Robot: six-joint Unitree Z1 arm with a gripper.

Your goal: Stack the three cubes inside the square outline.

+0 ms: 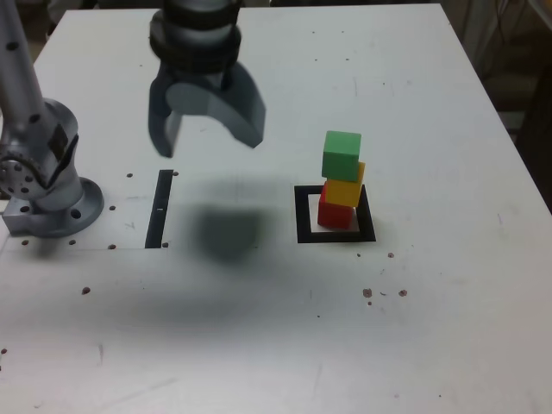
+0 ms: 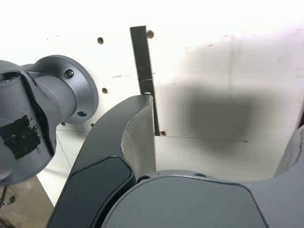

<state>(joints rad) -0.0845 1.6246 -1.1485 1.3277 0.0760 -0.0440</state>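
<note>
- Inside the outline [image 1: 334, 235]: red cube [image 1: 335, 212] at the bottom, yellow [image 1: 345, 190] on it, green [image 1: 341, 154] on top. Yellow and green sit slightly skewed, but the stack stands.
- Stacking looks done; I'd say retreat is the step in hand.
- Gripper [image 1: 210, 135] hangs above the table [image 1: 448, 328], well to the exterior view's left of the stack, jaws apart, nothing held.
- Black strip [image 2: 142, 57] lies below it, arm base [image 1: 53, 203] beside.
- Next move: stay clear of the stack, nothing more to grab.
</note>
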